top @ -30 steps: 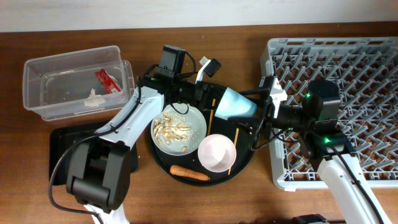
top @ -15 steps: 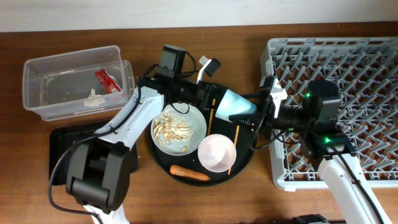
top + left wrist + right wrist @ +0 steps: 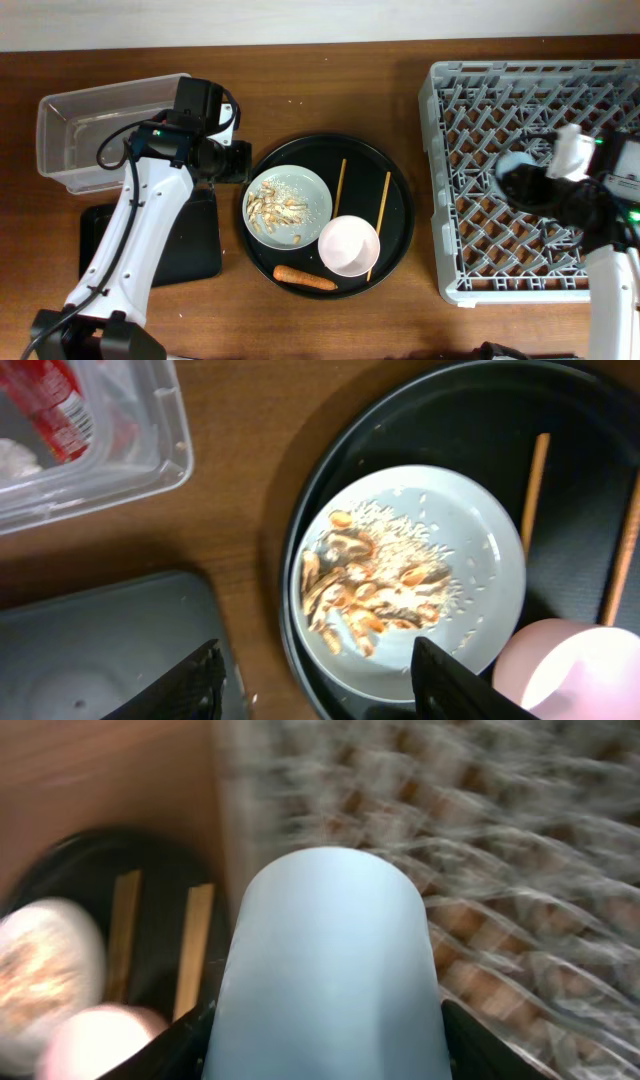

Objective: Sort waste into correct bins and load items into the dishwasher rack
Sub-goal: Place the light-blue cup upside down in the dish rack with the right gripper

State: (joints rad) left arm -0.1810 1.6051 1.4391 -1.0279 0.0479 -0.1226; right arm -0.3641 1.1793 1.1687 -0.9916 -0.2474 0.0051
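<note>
Overhead: right end effector (image 3: 512, 176) was clamped on the small light-blue cup (image 3: 517, 160), right of the large round black tray (image 3: 398, 195) and over the large grey plastic lattice rack (image 3: 480, 100). That area was blurred. Risk: if the cup comes down on a peg top rather than between pegs, it tips or jams.

Left end effector (image 3: 238, 162) sat at the round tray's left rim. On that tray: pale grey-green round plate (image 3: 312, 192) with beige food scraps (image 3: 275, 208), pink-white bowl (image 3: 349, 246), small orange carrot (image 3: 305, 278), two thin wooden chopsticks (image 3: 339, 188).

Left wrist: left end effector was spread wide and empty above the plate. Left of the round tray, the clear rectangular plastic tub (image 3: 150, 460) held the small red snack wrapper (image 3: 65, 405); the shallow black rectangular tray (image 3: 90, 650) lay below it. Risk: loose rice-like bits scatter on the tabletop if the plate is tilted early.

Right wrist: the cup filled the view between both fingers. Smooth wall, so a loose grip could let it slip.
</note>
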